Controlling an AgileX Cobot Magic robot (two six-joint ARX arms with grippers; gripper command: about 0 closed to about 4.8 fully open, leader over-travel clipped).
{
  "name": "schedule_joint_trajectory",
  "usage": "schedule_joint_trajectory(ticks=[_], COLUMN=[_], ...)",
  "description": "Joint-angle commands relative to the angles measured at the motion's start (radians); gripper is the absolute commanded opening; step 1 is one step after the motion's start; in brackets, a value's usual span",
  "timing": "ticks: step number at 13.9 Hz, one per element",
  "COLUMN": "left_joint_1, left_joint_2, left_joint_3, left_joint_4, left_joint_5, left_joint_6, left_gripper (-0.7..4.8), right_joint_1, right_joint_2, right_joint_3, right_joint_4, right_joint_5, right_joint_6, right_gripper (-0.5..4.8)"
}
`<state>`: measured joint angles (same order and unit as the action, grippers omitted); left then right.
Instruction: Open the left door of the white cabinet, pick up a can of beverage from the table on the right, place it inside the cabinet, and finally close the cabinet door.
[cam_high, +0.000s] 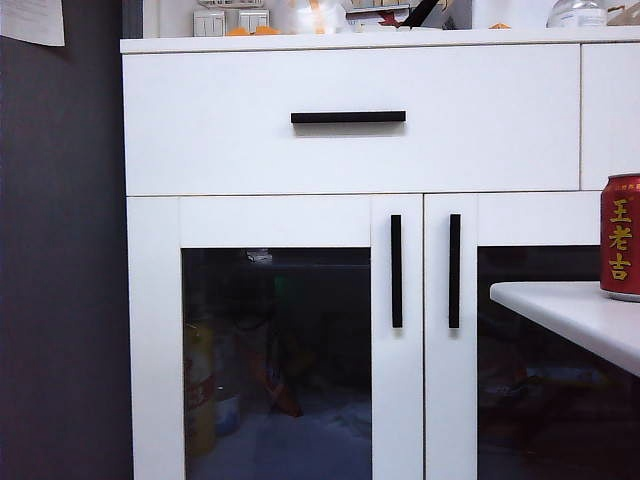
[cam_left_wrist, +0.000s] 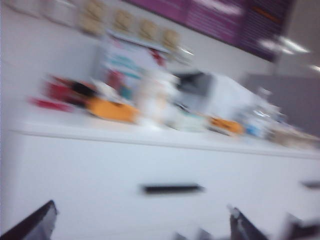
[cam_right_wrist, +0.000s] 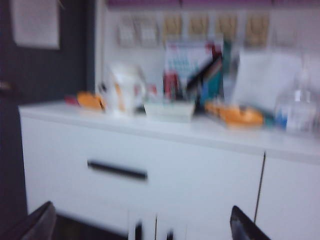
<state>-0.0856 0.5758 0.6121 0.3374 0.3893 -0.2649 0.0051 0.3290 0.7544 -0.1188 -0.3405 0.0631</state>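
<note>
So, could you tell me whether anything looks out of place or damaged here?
Nothing stands out: both cabinet doors are shut and square, the can stands upright on the table, nothing spilled.

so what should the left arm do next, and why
Probably bring the left gripper down to the vertical black bar handle of the white-framed dark-glass left door. That door looks fully shut, the red drink can stands untouched on the white table corner, and both grippers, the right gripper too, are open, empty, facing the white drawer front above.
</note>
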Motion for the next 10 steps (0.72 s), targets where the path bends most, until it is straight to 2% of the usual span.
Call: schedule_joint_trajectory(ticks=[1,2,3,4,6,10], left_joint_1=[-0.270,-0.321,-0.439,-0.503,-0.546,-0.596], left_joint_2=[0.263,0.317,0.484,0.640,0.789,1.030], left_joint_3=[0.082,0.092,0.117,0.143,0.178,0.295], left_joint_4=[0.029,0.053,0.162,0.266,0.319,0.339], left_joint_5=[-0.188,-0.236,-0.344,-0.389,-0.396,-0.398], left_joint_6=[0.003,0.011,0.054,0.055,0.050,0.048], left_gripper=[4.79,4.79,4.79,4.79,4.79,4.79], right_joint_1=[-0.002,-0.002,-0.003,-0.007,-0.006,-0.005], right_joint_2=[0.201,0.221,0.273,0.311,0.339,0.402], right_joint_3=[0.244,0.270,0.337,0.363,0.363,0.363], right_joint_4=[-0.208,-0.208,-0.191,-0.166,-0.138,-0.122], right_joint_5=[0.008,0.013,0.054,0.057,0.061,0.095], right_joint_6=[-0.056,-0.056,-0.053,-0.011,0.023,0.072], right_gripper=[4.41,4.41,4.41,4.41,4.41,4.40])
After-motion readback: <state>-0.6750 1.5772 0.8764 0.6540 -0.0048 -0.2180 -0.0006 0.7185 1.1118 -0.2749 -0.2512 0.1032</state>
